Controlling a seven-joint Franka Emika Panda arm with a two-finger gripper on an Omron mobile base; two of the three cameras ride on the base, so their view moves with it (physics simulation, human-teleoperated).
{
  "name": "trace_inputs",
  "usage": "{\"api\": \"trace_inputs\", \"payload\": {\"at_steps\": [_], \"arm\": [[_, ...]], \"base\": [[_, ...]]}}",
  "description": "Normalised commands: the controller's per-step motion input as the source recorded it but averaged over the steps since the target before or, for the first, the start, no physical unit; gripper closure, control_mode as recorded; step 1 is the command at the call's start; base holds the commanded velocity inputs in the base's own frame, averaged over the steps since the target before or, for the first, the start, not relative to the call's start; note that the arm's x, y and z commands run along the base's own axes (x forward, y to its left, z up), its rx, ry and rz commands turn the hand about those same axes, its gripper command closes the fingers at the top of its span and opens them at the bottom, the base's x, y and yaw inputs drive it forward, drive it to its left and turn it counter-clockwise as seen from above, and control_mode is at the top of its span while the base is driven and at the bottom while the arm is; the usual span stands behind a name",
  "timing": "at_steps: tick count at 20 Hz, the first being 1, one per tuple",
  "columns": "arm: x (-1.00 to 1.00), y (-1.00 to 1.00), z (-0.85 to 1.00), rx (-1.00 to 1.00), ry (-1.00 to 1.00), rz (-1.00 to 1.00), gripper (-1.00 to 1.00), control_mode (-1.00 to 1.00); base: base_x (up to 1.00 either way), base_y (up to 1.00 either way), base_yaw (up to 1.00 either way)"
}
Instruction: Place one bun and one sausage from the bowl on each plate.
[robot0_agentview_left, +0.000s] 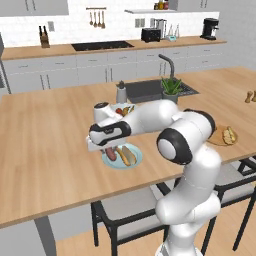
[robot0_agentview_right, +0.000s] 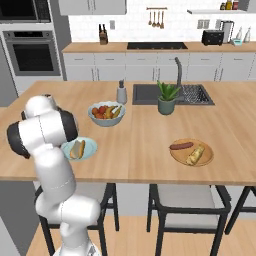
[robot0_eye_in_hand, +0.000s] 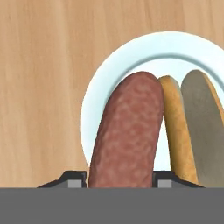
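Step in hand: setting the sausage (robot0_eye_in_hand: 127, 131) on the pale blue plate (robot0_eye_in_hand: 98, 87), likely the last item. Gripper (robot0_eye_in_hand: 119, 177) clamps the sausage's near end between its jaws; a golden bun (robot0_eye_in_hand: 177, 131) lies just beside. Sausage mottled, round-ended; plate smooth. Next: lower, release, lift straight off.

Fruit bowl (robot0_agentview_right: 106, 114) sits back from light-blue plate (robot0_agentview_right: 88, 151); bare wood elsewhere
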Motion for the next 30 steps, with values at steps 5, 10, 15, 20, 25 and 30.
{"api": "trace_inputs", "payload": {"at_steps": [5, 10, 15, 20, 25, 30], "arm": [[0.15, 0.00, -0.40, -0.01, 0.00, -0.08, 1.00, -1.00], [0.24, -0.05, -0.36, 0.00, 0.02, -0.04, 1.00, -1.00], [0.34, -0.06, -0.30, 0.00, 0.03, -0.04, 1.00, -1.00], [0.63, -0.01, -0.21, 0.00, 0.04, 0.00, 1.00, -1.00], [0.17, -0.31, -0.07, 0.00, 0.05, 0.00, -1.00, -1.00], [-0.06, -0.08, 0.21, 0.00, 0.00, 0.00, -1.00, -1.00]], "base": [[0.00, 0.00, 0.00], [0.00, 0.00, 0.00], [0.00, 0.00, 0.00], [0.00, 0.00, 0.00], [0.00, 0.00, 0.00], [0.00, 0.00, 0.00]]}}
